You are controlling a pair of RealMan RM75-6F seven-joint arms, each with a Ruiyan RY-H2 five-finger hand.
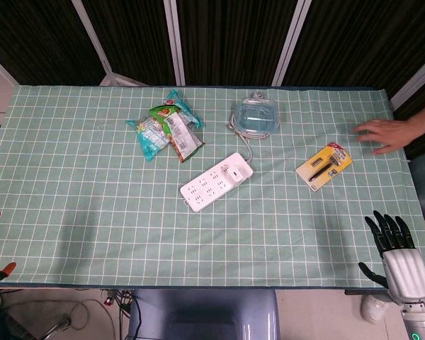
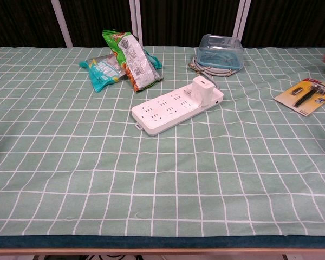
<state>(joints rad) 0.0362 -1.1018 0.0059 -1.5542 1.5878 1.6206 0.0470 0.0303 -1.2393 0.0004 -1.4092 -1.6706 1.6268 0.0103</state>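
Our right hand (image 1: 395,251) hangs off the table's near right corner, fingers apart and holding nothing, nearest to the razor pack (image 1: 324,166). Our left hand is partly in view at the left edge, and a person's hand (image 1: 384,134) is cut off by the right edge.

Two snack packets (image 1: 166,129) lie in a heap at the upper left of the table. One white power strip (image 1: 217,181) sits mid-frame with one charger (image 2: 203,90) plugged in. One clear plastic box (image 1: 256,116) sits upper centre, one carded razor pack (image 1: 324,166) at right.
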